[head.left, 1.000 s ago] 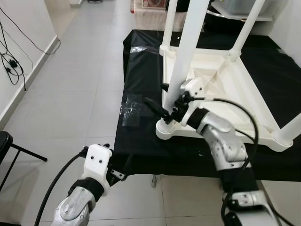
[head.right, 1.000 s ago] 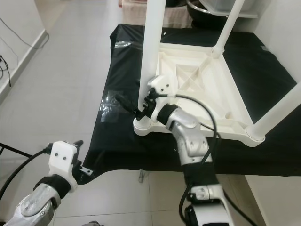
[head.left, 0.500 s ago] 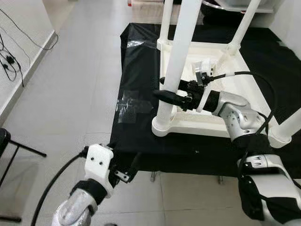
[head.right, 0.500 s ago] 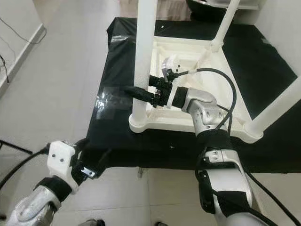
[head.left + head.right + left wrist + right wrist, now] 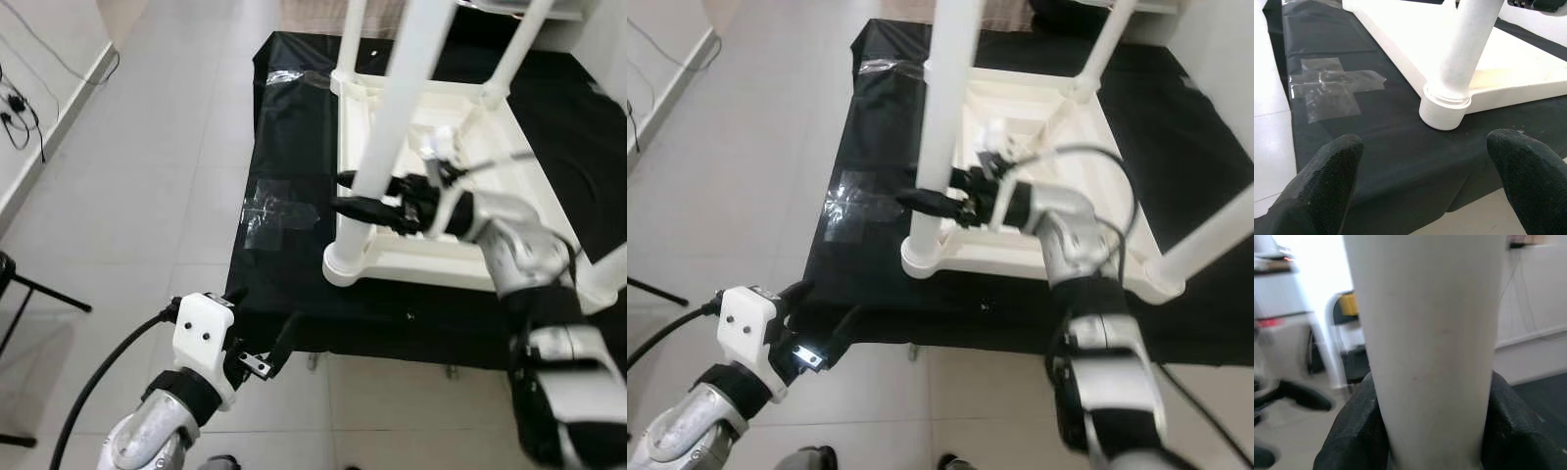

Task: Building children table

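Observation:
A white children's table (image 5: 431, 266) lies upside down on a black-covered work table, its legs pointing up. My right gripper (image 5: 340, 191) reaches across the upturned frame and is shut on the near-left leg (image 5: 402, 98), a little above its socket (image 5: 1444, 110). In the right wrist view the leg (image 5: 1430, 333) sits between both black fingers (image 5: 1356, 431), touching them. My left gripper (image 5: 263, 313) hangs open at the work table's front edge, in front of that socket, with nothing between its fingers (image 5: 1322, 186).
The black cloth (image 5: 294, 127) carries a patch of clear tape (image 5: 279, 211) left of the leg. Pale tiled floor (image 5: 147, 196) runs along the left side. Cables (image 5: 20, 98) lie by the left wall, and a black stand leg (image 5: 39, 294) is at the near left.
My right gripper swung from beside the leg to a level hold across the leg. The left gripper stayed low by the front edge. The camera shifted slightly.

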{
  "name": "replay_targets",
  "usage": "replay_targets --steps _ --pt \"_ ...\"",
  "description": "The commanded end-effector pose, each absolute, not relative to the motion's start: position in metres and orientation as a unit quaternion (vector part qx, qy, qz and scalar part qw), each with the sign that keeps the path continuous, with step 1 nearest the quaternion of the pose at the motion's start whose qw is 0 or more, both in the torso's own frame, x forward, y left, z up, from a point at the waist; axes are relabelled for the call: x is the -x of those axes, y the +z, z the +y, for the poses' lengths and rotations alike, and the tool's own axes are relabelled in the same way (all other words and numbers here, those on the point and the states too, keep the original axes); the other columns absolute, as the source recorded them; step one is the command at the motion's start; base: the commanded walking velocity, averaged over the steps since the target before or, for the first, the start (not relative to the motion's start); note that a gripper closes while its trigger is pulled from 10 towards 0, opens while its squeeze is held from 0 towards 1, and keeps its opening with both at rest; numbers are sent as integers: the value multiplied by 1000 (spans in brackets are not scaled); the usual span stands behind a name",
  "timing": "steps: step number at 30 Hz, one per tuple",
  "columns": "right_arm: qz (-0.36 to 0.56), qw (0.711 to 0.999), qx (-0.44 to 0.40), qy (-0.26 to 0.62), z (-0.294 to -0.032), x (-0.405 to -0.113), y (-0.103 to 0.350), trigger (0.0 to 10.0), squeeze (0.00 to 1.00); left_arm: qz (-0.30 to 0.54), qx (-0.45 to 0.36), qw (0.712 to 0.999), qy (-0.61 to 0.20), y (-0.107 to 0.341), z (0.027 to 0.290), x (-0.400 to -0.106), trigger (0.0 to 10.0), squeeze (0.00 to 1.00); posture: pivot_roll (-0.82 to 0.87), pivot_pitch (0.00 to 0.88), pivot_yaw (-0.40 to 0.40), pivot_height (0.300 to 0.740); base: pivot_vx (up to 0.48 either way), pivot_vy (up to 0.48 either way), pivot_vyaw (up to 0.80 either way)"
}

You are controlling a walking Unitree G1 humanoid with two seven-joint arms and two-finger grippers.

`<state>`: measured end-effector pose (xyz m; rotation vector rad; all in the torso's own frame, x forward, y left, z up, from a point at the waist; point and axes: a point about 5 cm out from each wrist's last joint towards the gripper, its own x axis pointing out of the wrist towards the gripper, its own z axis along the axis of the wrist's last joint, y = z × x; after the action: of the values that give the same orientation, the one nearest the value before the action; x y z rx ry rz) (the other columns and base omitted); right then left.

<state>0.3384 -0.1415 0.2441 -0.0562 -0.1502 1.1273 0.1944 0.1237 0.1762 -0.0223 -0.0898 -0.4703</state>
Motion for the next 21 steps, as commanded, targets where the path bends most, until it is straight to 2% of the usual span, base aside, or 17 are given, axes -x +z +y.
replay_targets --steps 1,2,3,4,5,6,7,8,10,16,17,20,21 --pt "91 935 47 340 -128 -335 178 0 0 -37 12 971 -236 174 123 -193 10000 0 131 246 -122 740 0 0 0" --pt "91 935 47 340 -128 -335 178 0 0 -37 12 971 -236 174 123 -193 10000 0 131 246 -122 740 0 0 0" --pt "132 962 35 238 -123 -320 161 0 0 -37 13 971 -236 174 124 -194 10000 0 125 244 -120 740 0 0 0" --pt "139 968 28 209 -105 -304 157 0 0 -39 13 971 -236 175 124 -196 10000 0 130 241 -104 740 0 0 0" --pt "139 968 28 209 -105 -304 157 0 0 -39 13 971 -236 175 124 -196 10000 0 130 241 -104 740 0 0 0" --pt "137 968 17 210 -93 -293 157 0 0 -40 13 971 -235 176 124 -197 10000 0 130 241 -104 740 0 0 0" --pt "118 969 12 215 -83 -295 163 0 0 -41 14 971 -236 176 124 -199 10000 0 116 211 -92 740 0 0 0" --pt "118 969 12 215 -83 -295 163 0 0 -41 14 971 -236 176 124 -199 10000 0 116 211 -92 740 0 0 0" --pt "82 970 2 229 -64 -314 177 0 0 -46 18 969 -242 177 120 -201 10000 0 124 200 -98 740 0 0 0" --pt "71 963 -16 259 -44 -318 194 0 0 -50 18 968 -245 178 117 -203 10000 0 134 193 -108 740 0 0 0" --pt "69 962 -18 262 -42 -315 197 3255 0 -51 18 968 -245 178 118 -202 10000 0 136 190 -109 740 0 0 0" --pt "67 963 -18 262 -42 -314 199 3255 0 -51 18 968 -244 178 118 -202 10000 0 136 190 -109 740 0 0 0" --pt "29 954 -43 296 -41 -309 215 10000 1000 -50 16 969 -240 178 120 -202 10000 0 133 196 -107 740 0 0 0"
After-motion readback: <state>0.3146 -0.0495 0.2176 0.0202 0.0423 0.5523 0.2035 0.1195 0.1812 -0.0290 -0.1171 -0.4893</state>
